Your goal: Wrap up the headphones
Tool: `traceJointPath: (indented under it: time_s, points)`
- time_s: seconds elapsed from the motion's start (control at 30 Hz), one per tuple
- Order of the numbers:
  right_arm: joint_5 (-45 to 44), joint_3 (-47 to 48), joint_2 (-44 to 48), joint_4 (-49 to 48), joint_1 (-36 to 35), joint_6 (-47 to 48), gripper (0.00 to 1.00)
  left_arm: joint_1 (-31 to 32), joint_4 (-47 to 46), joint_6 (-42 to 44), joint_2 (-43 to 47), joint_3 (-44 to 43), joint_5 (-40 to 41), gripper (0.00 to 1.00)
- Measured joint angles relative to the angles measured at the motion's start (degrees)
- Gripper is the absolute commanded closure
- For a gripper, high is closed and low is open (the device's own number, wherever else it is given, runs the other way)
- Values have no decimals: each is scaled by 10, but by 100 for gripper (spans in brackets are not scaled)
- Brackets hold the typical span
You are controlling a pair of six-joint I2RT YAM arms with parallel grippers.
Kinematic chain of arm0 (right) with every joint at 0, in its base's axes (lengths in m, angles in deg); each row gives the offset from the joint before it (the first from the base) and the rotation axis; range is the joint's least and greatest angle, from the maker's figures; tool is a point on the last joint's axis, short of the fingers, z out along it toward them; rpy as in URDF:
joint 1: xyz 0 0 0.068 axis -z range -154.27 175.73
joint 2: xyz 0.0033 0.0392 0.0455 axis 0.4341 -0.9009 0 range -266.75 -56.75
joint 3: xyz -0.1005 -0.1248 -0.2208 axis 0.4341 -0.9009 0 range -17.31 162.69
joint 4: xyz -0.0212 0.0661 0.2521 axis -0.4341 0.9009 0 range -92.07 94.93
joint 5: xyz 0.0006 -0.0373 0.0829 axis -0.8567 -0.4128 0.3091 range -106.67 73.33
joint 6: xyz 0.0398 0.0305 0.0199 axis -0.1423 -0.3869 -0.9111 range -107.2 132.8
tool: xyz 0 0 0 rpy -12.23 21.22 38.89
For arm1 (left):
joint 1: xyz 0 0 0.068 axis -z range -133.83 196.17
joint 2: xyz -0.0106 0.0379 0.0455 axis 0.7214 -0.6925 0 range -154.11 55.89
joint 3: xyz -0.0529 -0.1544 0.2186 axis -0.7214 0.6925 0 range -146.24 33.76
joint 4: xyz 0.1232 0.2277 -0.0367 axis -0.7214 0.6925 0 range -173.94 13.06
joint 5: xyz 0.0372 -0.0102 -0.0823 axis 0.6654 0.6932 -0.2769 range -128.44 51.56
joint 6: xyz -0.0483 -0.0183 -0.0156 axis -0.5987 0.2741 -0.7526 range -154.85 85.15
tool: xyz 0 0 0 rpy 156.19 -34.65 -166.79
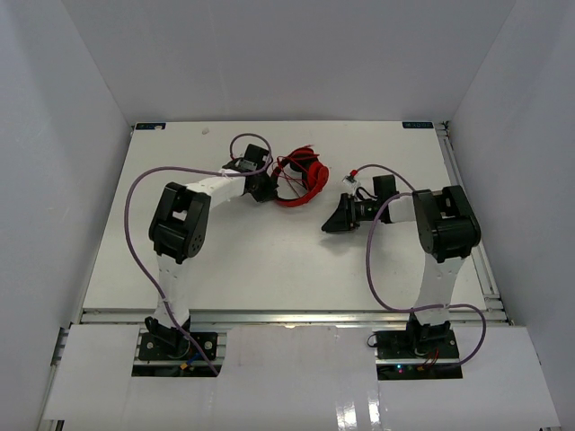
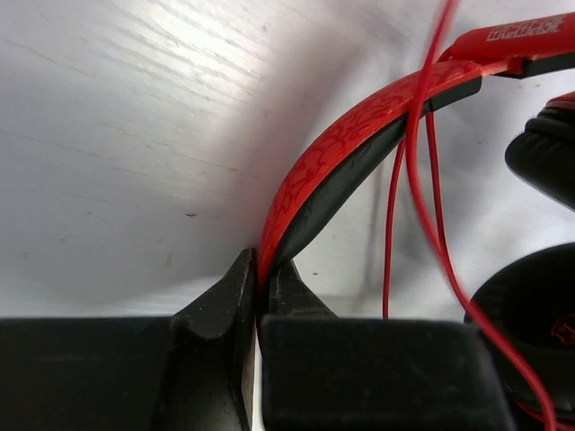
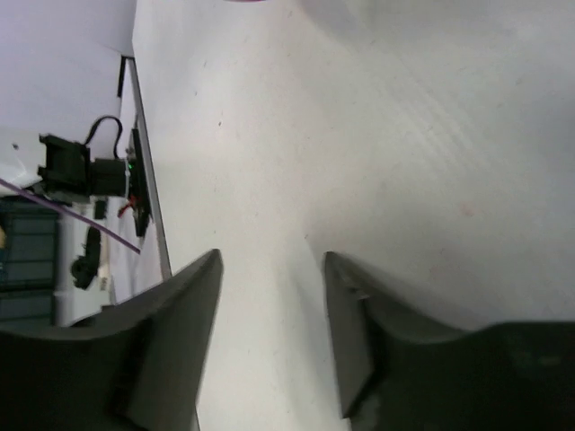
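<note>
While the left end effector point(image 2: 259, 274) pinches them, crackle-patterned red headphones point(image 2: 355, 130) arc.

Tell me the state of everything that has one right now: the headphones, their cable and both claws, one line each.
headphones: at the far middle of the table, clamped by the headband.
cable: loose strands draped across the headband, not neatly wound.
left claw: shut on the headband.
right claw: open, empty, over bare table, apart from the headphones.
</note>
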Motion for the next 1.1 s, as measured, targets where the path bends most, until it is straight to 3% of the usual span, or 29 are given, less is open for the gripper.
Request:
traceJointPath:
  time_s: [0.03,0.23,0.4,0.57,0.63,0.77,0.93,1.1]
  points:
    - [-11,-8,20,20,3,22,36,0,19,15,-4,-14,11,97]
    - [-64,-50,164,125,11,138,33,9,104,86,-25,-78,68,44]
    - [-95,-71,273,190,13,208,22,21,159,152,-40,-138,105,18]
    - [-140,-78,360,228,14,262,5,36,181,230,-37,-164,124,11]
    - [-158,-82,391,239,14,280,10,40,190,263,-29,-164,128,10]
    - [-195,-91,440,252,15,312,10,44,194,337,15,-137,130,10]
    - [-251,-105,498,261,23,338,10,44,177,415,155,-16,116,8]
    - [-330,-106,538,254,28,322,10,42,89,454,357,160,67,5]
